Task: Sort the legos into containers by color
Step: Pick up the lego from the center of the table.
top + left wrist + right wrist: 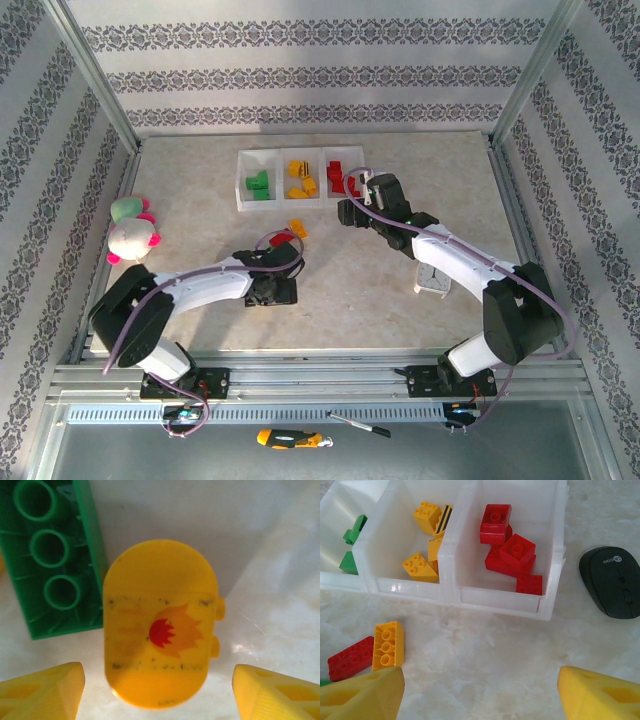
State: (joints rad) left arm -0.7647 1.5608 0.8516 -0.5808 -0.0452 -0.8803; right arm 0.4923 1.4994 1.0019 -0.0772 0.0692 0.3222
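Our left claw (pixel 158 694) hangs over a yellow flame-printed brick (pixel 160 620) near the middle of the table. Its jaws are released, with one yellow fingertip (pixel 42 690) on each side and a strip of bare table between pad and plastic. Just beside the brick lies a green brick (pixel 50 555), upside down with its hollow tubes showing. We cannot tell whether the two touch.

The tray (pixel 500 607) sits toward the far edge of the table, about midway along it. It holds green pieces (pixel 351 545) in the left compartment, yellow pieces (pixel 425 540) in the middle and red pieces (pixel 512 550) in the right. Our right claw (pixel 480 692) hovers before it, released and empty. Short of the tray a red brick (pixel 350 657) and a yellow brick (pixel 388 645) lie side by side, touching. A black mouse (pixel 612 582) rests just beside the tray's right end.

We judge the flame-printed brick to be light, rigid and glossy, so a modest squeeze should do, though it may skate or twist. It lies on its side with two studs poking toward one finger. We would grip across the straight flanks, low down, rather than on the rounded end. It belongs in the middle compartment.
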